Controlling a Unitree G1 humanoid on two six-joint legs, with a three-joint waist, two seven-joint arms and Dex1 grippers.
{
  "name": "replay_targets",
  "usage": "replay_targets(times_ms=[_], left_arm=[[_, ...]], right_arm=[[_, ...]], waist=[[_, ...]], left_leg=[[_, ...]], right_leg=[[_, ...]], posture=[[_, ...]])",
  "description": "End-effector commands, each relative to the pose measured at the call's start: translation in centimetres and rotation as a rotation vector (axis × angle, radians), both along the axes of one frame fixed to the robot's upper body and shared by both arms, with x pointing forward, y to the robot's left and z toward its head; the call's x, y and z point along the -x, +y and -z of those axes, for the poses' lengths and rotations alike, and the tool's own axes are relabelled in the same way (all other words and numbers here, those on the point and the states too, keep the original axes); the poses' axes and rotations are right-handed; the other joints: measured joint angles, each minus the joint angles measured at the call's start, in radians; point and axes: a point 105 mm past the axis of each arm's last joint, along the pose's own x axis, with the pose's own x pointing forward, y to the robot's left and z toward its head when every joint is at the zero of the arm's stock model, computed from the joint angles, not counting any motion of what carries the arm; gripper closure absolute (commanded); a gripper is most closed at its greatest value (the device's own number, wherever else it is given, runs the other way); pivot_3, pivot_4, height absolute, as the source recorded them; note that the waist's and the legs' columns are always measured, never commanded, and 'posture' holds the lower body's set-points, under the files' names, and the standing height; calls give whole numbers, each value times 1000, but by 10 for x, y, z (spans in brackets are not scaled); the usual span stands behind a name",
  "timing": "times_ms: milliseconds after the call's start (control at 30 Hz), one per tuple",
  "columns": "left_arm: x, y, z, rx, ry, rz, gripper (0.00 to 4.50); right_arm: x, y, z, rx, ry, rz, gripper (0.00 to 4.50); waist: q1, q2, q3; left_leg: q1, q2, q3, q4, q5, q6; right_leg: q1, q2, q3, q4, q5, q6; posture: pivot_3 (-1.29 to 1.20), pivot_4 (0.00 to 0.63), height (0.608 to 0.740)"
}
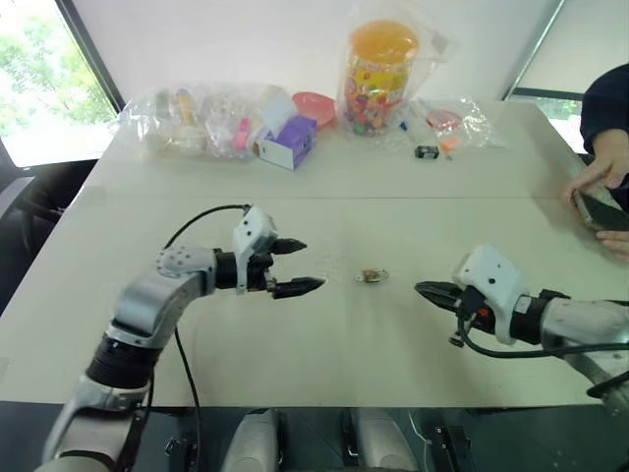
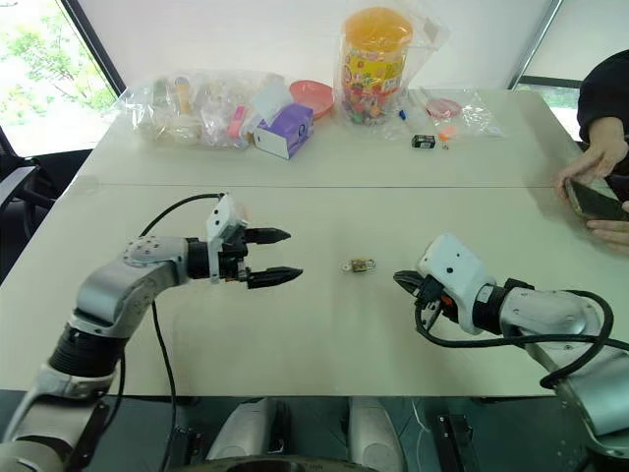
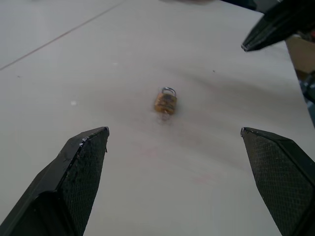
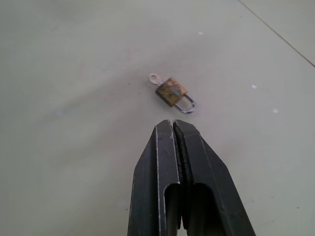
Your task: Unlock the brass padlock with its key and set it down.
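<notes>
Beyond shut right pincer (image 4: 173, 129): key (image 4: 155, 78) in brass padlock (image 4: 172, 92).

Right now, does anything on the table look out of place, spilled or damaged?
Nothing stands out. The brass padlock lies flat on the bare table, key in it, between the two grippers and touched by neither.
</notes>
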Motion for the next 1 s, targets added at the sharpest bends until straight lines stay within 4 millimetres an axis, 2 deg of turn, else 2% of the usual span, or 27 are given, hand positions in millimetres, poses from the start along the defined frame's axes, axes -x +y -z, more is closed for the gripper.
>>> replay_targets(times_ms=[33, 200, 333, 467, 600, 800, 1000], left_arm=[[0, -3, -14, 17, -35, 56, 40], [5, 0, -16, 28, 14, 68, 40], [3, 4, -10, -23, -8, 61, 40], [6, 11, -18, -9, -9, 57, 40], [6, 15, -19, -20, -8, 38, 40], [14, 21, -14, -36, 16, 32, 40], [7, 15, -16, -27, -5, 24, 40]], right_arm=[[-2, 2, -13, 26, -54, -36, 4500], [-4, 4, -15, 28, -67, -52, 4500], [-5, 0, -14, 54, -66, -56, 4500], [0, 6, -17, 65, -69, -89, 4500], [-11, 4, -17, 80, -87, -93, 4500], [-8, 10, -13, 88, -82, -125, 4500], [-15, 4, -8, 114, -84, -121, 4500]], waist=[[2, 0, 0], [2, -1, 1], [1, -1, 1], [1, -1, 1], [0, -1, 1], [1, -1, 1], [3, -1, 1]], left_leg=[[0, 0, 0, 0, 0, 0], [0, 0, 0, 0, 0, 1], [0, 0, 0, 0, 0, 1], [0, 0, 0, 0, 0, 1], [0, 0, 0, 0, 0, 1], [0, 0, 0, 0, 0, 1], [0, 0, 0, 1, 0, 1]], right_leg=[[0, 0, 0, 0, 0, 0], [0, -1, 0, 0, 0, 0], [0, -2, 0, -1, 0, 0], [0, -2, 0, -1, 0, 0], [0, -2, 0, -1, 0, 0], [0, -2, 0, -1, 0, 0], [1, -2, 0, -1, 0, 0]], posture=[[0, 150, 735], [0, 150, 735], [0, 150, 735], [0, 150, 735], [0, 150, 735], [0, 150, 735], [0, 150, 735]])
